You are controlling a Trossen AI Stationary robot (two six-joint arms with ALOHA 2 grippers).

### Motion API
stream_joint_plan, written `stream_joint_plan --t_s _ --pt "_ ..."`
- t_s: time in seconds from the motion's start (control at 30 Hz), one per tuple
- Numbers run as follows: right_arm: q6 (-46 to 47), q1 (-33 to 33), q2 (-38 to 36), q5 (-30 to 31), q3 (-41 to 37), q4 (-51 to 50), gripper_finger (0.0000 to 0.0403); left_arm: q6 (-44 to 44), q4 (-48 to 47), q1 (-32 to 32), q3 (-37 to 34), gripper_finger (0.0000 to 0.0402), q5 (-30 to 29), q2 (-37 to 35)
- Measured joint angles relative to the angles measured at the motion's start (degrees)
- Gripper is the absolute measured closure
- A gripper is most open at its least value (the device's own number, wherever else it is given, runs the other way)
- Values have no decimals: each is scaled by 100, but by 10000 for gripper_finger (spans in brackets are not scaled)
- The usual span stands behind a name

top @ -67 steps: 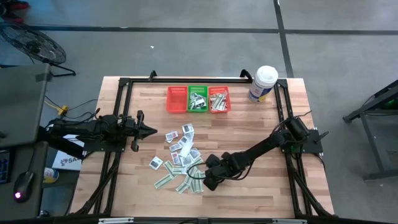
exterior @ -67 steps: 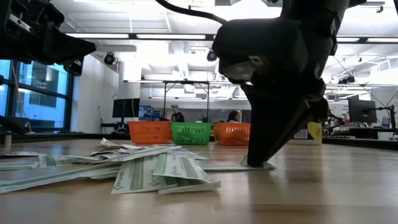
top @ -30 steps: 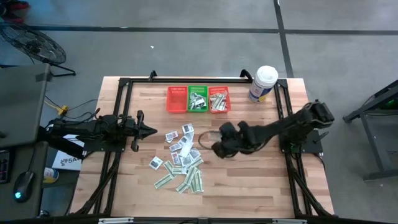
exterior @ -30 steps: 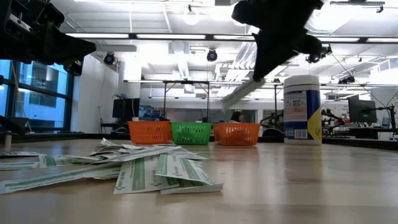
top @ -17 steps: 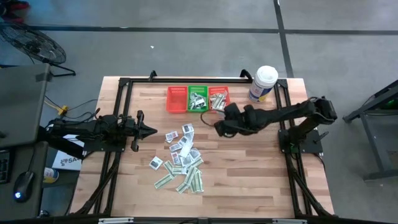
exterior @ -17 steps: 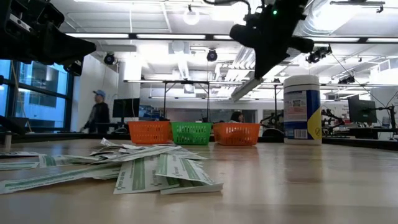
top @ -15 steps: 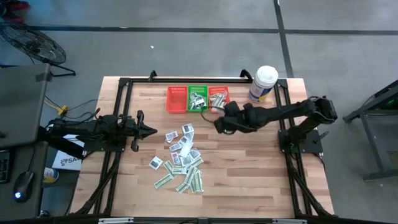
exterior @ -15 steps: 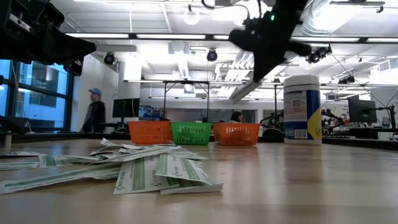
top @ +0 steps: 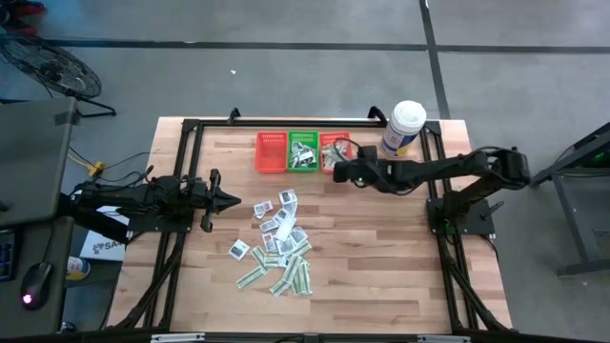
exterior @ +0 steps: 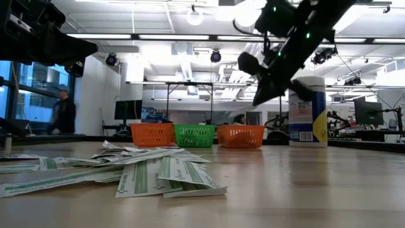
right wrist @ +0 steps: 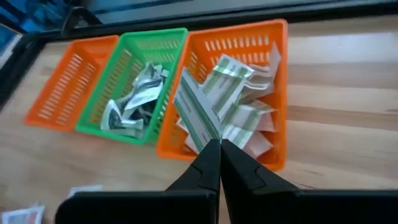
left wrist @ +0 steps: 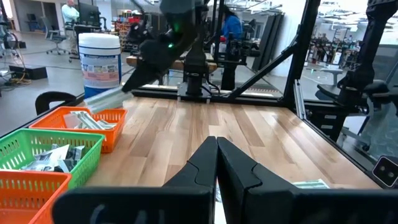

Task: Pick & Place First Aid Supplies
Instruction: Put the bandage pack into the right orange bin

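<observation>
The right hand (right wrist: pixel 218 144) is closed on a green-and-white strip (right wrist: pixel 198 118), held in the air over the rightmost orange basket (top: pixel 336 153), which already has strips in it. At nine o'clock from it sit the green basket (top: pixel 303 152) and another orange one (top: pixel 272 152). Loose packets (top: pixel 278 243) lie mid-desk. The left hand (top: pixel 232 199), shut and empty, waits at the desk's nine o'clock edge

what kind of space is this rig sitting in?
Looks like an open-plan robotics lab or workshop: the wooden table stands on a bare grey floor, with monitors and workbenches behind, exposed ceiling lights, and a person walking past.
</observation>
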Motion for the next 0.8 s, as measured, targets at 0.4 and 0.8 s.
stream_joint_plan --t_s 0.4,0.8 --pt "-259 -1075 100 -804 -219 733 403 0 0 0 0 400 0 -2" --pt "-651 -1462 1122 -1690 127 858 403 0 0 0 0 400 0 0"
